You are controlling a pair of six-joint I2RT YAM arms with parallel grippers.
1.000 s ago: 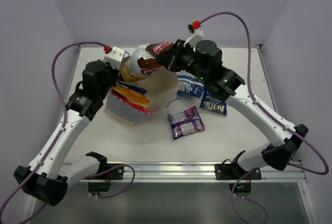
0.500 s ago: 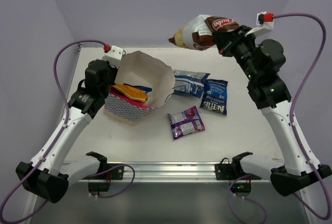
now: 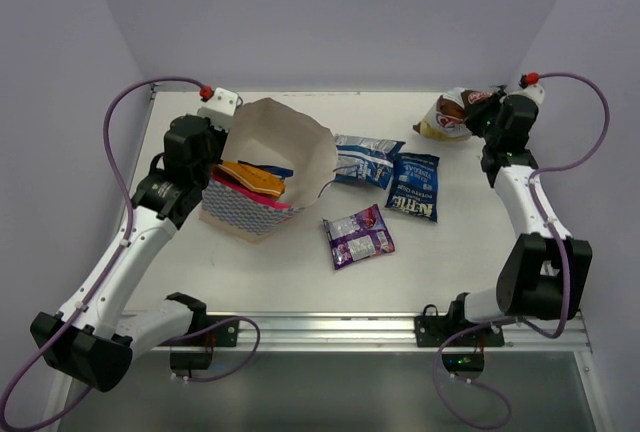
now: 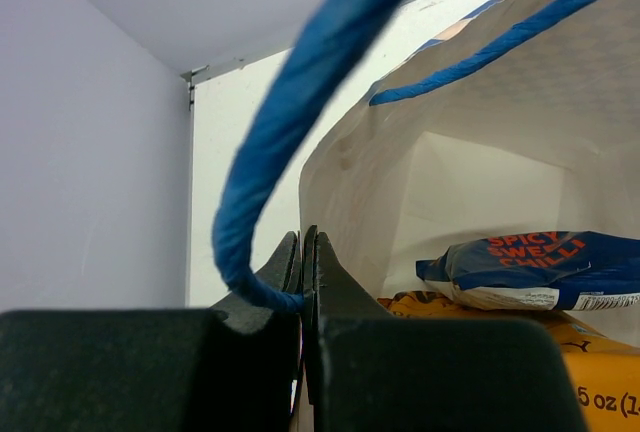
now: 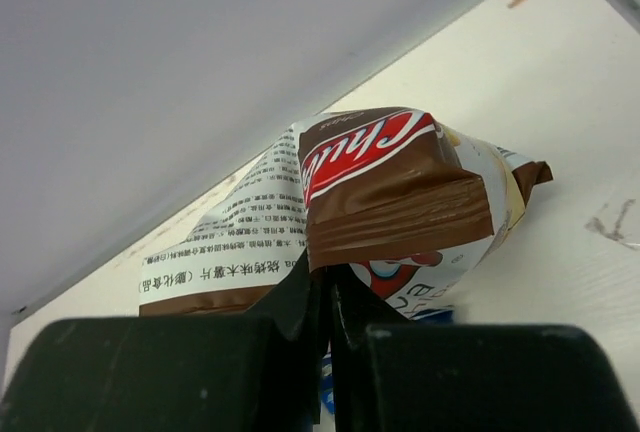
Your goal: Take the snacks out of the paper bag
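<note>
Right gripper (image 5: 326,280) pinches glossy brown-and-cream packet (image 5: 400,192); left gripper (image 4: 303,252) clamps paper bag (image 4: 450,182) by its rim.

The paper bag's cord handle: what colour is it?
The cord handle is plain blue, seen best in the left wrist view.

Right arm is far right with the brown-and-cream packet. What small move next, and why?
Probably open the right end effector and release the brown-and-cream packet: it is well above the table, apart from the purple packet and two blue-white packets. The left end effector holds the paper bag by its rim, the orange packet among those left inside.
</note>
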